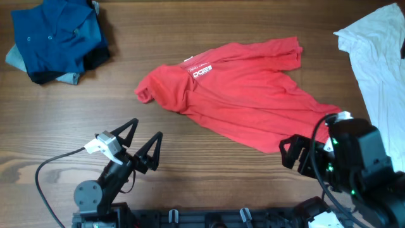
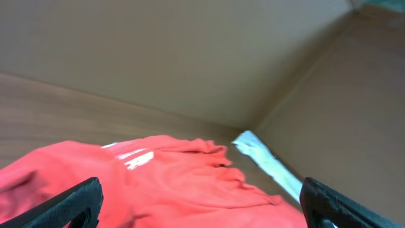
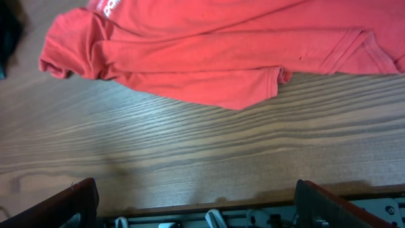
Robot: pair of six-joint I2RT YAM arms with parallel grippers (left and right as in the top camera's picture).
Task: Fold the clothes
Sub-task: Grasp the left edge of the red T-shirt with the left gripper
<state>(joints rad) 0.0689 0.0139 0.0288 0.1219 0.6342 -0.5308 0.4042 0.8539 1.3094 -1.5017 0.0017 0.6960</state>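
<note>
Wood-grain tabletop (image 1: 190,152), brown wall behind, and the red T-shirt (image 1: 247,95) sprawls rumpled across the middle, its white lettering (image 1: 201,69) facing up. Beyond its upper-left end sits a heap of dark blue garments (image 1: 57,38); off its right end, a large white garment (image 1: 376,57).

Left pincer (image 1: 146,128) hovers just below the shirt's bunched left end, jaws spread wide, holding nothing. Right pincer (image 3: 195,185) hangs off the shirt's lower-right edge, also fully open and empty, bare wood between its fingers.

How will it handle? It looks like thin cotton: light, limp, no stiffness at all. Lifted from one point it would likely sag and drag, and the weave should grip well rather than slip. Nothing fragile here.

Where to grab? Not the middle, since that would only bunch it more. The doubled seams look the best bet: the left sleeve (image 1: 147,94) for the left arm, the hem corner (image 1: 319,109) for the right, pinching low against the wood, then pulling apart to flatten it first.
</note>
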